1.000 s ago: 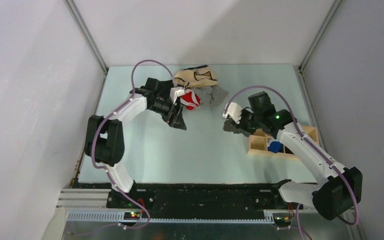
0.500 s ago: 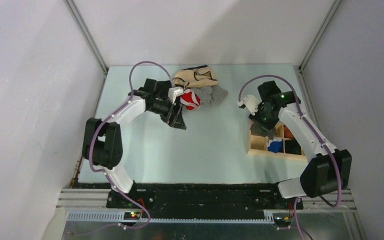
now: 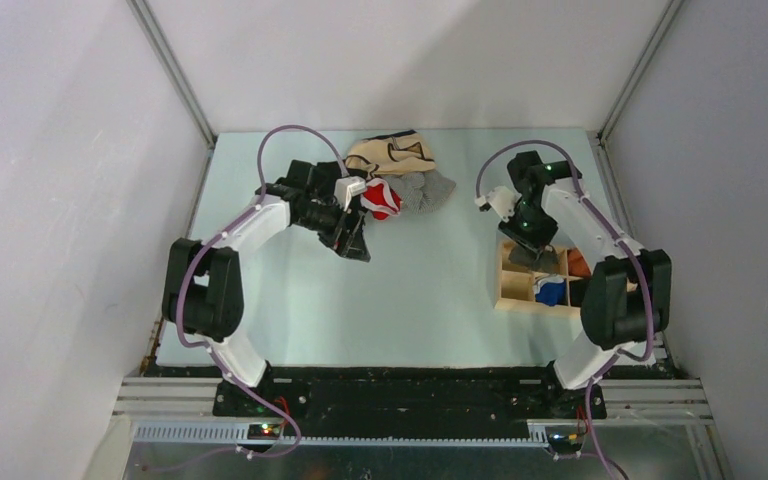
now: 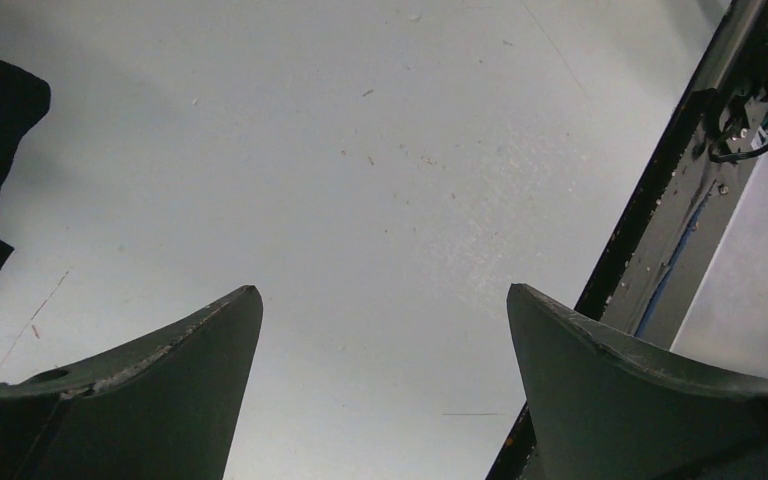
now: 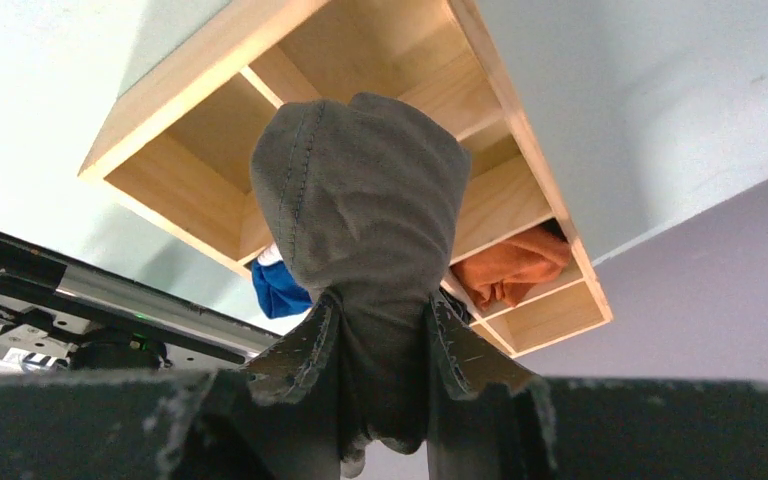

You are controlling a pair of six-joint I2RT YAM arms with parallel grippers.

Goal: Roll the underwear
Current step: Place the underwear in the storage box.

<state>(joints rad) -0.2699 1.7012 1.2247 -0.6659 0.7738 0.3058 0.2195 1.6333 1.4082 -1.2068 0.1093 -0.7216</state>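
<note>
My pale green surface [image 3: 410,300] carries a light wooden divided box [image 5: 190,75] at its right side. I judge this the stowing step. The dark olive-grey underwear [image 5: 360,190], bunched into a tight roll, hangs just above the box, pinched in my right hand [image 5: 382,318]. Next I must lower it into a free compartment, clear of the blue cloth [image 5: 278,287] and the orange cloth [image 5: 505,270]. My left hand [image 4: 382,292] is spread wide, holding nothing. The waistband and label are hidden, and I cannot tell which compartment lies beneath.
</note>
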